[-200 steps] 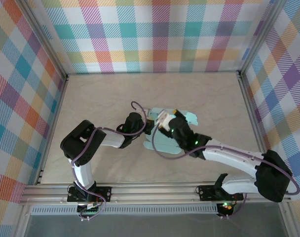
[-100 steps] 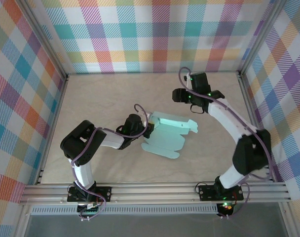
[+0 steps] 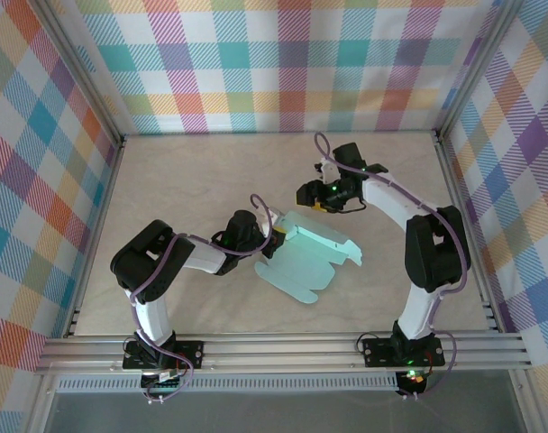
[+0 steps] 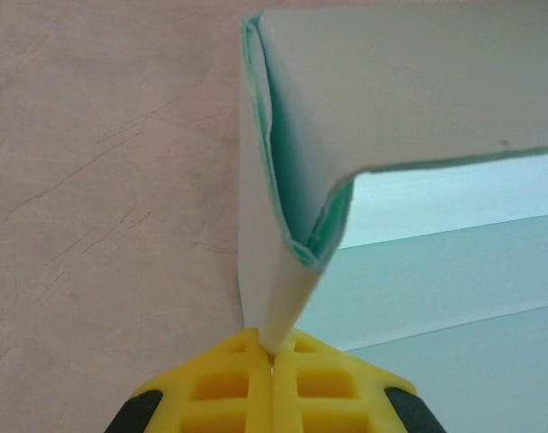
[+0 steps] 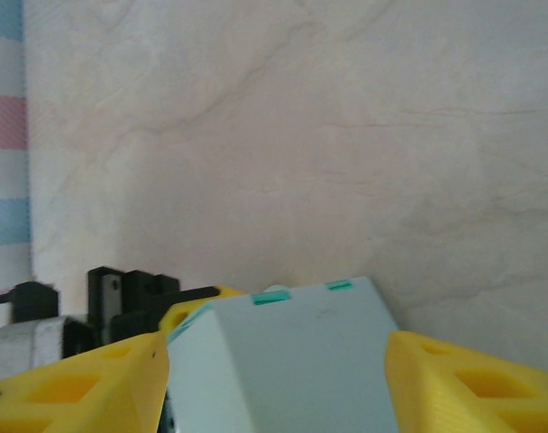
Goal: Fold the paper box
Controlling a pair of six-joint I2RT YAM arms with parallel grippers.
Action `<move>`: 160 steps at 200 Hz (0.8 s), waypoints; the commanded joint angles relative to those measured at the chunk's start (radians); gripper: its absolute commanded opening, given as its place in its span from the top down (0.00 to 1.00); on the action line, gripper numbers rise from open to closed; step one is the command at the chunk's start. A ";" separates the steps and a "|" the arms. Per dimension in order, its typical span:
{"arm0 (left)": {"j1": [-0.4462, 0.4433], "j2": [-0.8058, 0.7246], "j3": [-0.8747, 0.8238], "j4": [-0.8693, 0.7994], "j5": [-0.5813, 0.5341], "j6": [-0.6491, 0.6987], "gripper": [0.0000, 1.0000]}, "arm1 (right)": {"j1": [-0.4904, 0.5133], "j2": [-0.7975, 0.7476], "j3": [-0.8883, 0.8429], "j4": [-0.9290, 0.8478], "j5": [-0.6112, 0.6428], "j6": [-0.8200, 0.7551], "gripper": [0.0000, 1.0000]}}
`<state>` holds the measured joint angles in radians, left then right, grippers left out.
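Near the middle of the table (image 3: 184, 180) lies the paper box (image 3: 312, 260), partly folded. Its 9 o'clock edge is hidden under the left gripper (image 3: 270, 242), whose jaws are pinched together on a doubled fold of card. The right gripper (image 3: 310, 193) hangs at the box's 12 o'clock, jaws spread. In its wrist view the card sits between the yellow fingers (image 5: 85, 388), cut off below, and contact is unclear.

A pale, marble-veined table (image 3: 184, 180) is shown. Near its middle the mint-green paper box (image 3: 305, 266) is laid, its nearer part spread flat on the surface and its far edge folded upward.
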<state>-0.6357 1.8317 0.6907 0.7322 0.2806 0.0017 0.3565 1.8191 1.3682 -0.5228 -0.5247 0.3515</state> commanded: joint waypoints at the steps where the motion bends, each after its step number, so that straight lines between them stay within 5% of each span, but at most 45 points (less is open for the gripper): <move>1: 0.008 0.017 0.023 0.002 0.028 0.017 1.00 | 0.002 0.016 -0.032 0.030 -0.132 0.038 0.37; 74: 0.008 0.029 0.038 0.009 0.041 -0.005 0.97 | 0.002 0.044 -0.095 0.083 -0.182 0.061 0.38; 160: 0.007 0.037 0.074 -0.042 0.027 -0.001 0.94 | 0.003 0.077 -0.116 0.072 -0.176 0.042 0.53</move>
<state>-0.6357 1.8584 0.7353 0.6979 0.2985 -0.0063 0.3553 1.8736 1.2758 -0.4427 -0.6865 0.4072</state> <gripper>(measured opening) 0.051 0.477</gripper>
